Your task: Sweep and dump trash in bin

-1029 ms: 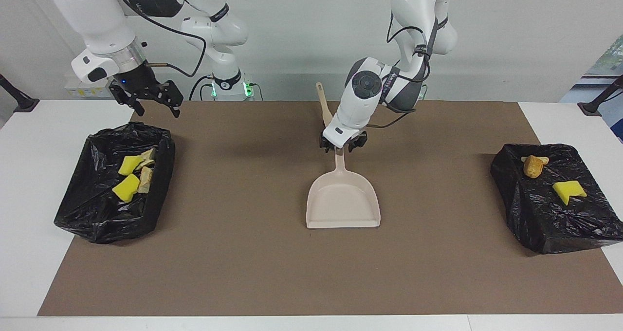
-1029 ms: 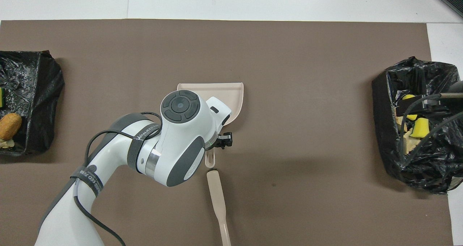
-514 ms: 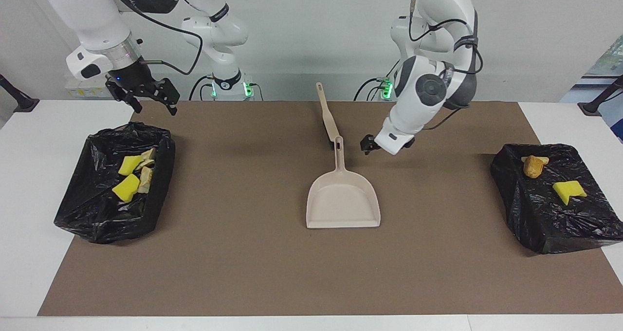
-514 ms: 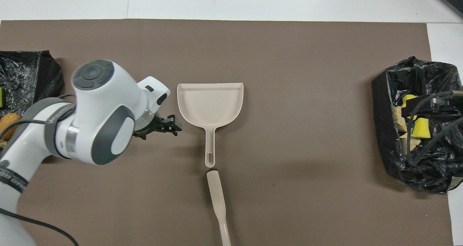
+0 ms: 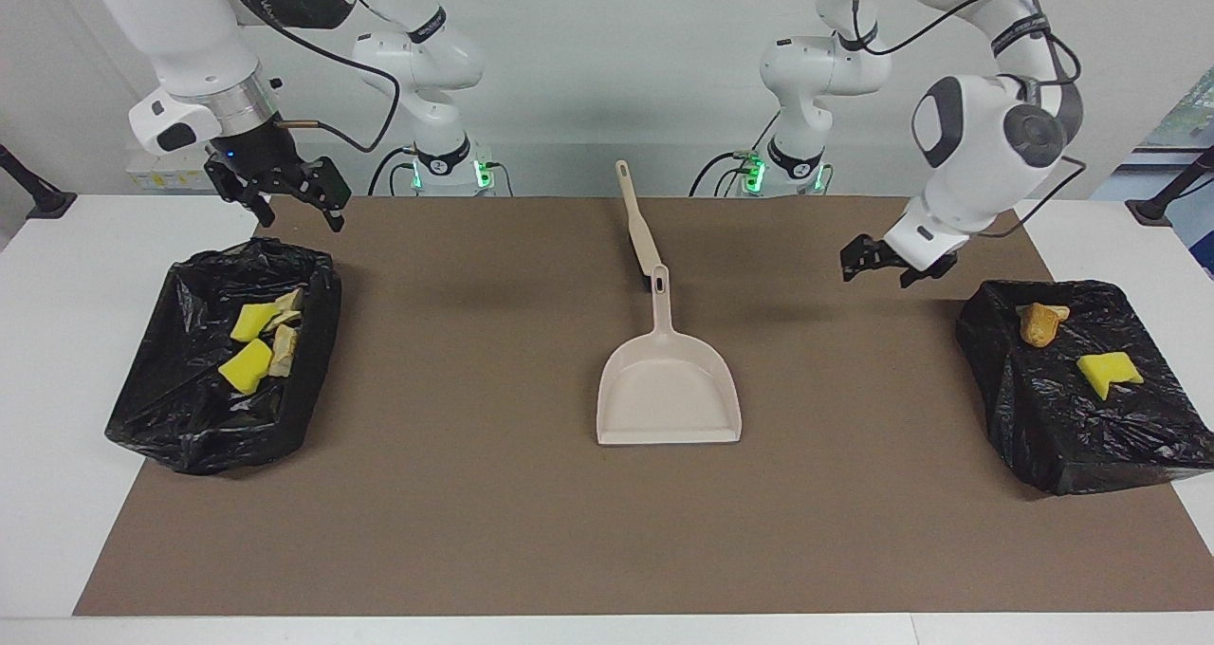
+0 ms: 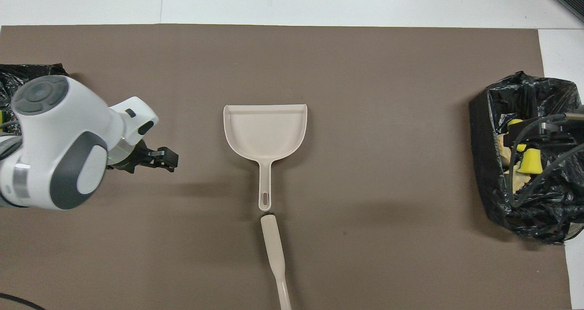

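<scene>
Desk (image 5: 57, 341): white top with a big brown mat (image 5: 474, 531) over it, plain wall at the robots' end.
Trash: all binned as far as I can see. Yellow sponge chunks (image 5: 248, 343) and bread lumps (image 5: 283, 341) sit in the black-bagged bin (image 5: 142, 417) at the right arm's end. One bread lump (image 5: 1039, 324) and one sponge chunk (image 5: 1105, 370) lie on the bagged bin (image 5: 1043, 455) at the left arm's end.
Tools: empty dustpan (image 5: 669, 389) mid-mat, with the brush (image 5: 637, 218) lying head-end to its handle, nearer the robots.
Left jaws: spread, holding nothing, over the mat just beside the left-end bin.
Right jaws: spread, empty, over the mat by the right-end bin's nearer rim.
Handling: I'd guess sponge is featherlight and squashy, and bread light but crumbly. Neither is slippery. Pinch gently across a narrow side, or just sweep them.
Progress: looks basically done.
</scene>
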Robot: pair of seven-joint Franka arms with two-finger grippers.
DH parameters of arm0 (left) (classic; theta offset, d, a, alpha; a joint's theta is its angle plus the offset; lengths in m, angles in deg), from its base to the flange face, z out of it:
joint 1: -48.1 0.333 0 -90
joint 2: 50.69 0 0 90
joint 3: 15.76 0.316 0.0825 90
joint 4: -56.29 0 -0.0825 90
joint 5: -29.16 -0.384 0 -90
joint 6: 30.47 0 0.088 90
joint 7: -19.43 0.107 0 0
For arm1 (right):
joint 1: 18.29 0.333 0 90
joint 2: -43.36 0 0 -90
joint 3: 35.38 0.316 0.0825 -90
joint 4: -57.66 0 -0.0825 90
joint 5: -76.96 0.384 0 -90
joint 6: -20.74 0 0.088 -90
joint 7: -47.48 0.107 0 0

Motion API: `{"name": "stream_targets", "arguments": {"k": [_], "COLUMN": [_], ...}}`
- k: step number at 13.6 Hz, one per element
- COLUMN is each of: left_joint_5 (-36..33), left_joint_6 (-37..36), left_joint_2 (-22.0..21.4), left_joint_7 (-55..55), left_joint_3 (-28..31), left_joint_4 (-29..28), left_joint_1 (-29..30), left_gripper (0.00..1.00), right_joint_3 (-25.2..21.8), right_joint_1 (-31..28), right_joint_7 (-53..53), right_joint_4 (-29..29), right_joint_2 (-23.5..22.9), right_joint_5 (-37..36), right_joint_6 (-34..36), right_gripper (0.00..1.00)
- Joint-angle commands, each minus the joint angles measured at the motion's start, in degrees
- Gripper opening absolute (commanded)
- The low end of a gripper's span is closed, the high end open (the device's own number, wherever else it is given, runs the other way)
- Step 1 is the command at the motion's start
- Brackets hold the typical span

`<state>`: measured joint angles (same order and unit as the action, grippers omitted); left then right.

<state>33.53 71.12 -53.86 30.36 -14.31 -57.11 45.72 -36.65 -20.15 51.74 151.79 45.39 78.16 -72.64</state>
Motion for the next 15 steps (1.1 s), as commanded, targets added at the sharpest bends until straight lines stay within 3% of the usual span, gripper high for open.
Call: {"name": "stream_targets", "arguments": {"k": [1,5,10,15], "left_joint_5": [-2.4,-4.8,-5.4,-5.3], "left_joint_6": [-5.9,-11.2,-20.0,-19.5], "left_joint_2": [-3.2,-2.1,6.2,4.4], "left_joint_7": [4.5,4.7,4.5,3.7], "left_joint_3": [-0.8,-0.9,-0.9,-1.2], "left_joint_4": [3.8,15.6,31.9,29.7], "left_joint_1": [3.1,2.8,2.8,2.3], "left_gripper": [1.00,1.00,1.00,1.00], "right_joint_3": [0.4,0.4,0.3,0.1], "right_joint_1": [-0.3,-0.3,-0.9,-0.5], "right_joint_7": [-0.4,-0.4,-0.7,-0.9], "right_joint_4": [-0.4,0.0,-0.1,0.1], "right_joint_2": [-0.3,0.0,0.1,0.2], "right_joint_5": [0.2,0.3,0.3,0.2], "right_joint_6": [-0.4,0.1,1.1,1.0], "right_gripper": [1.00,1.00,1.00,1.00]}}
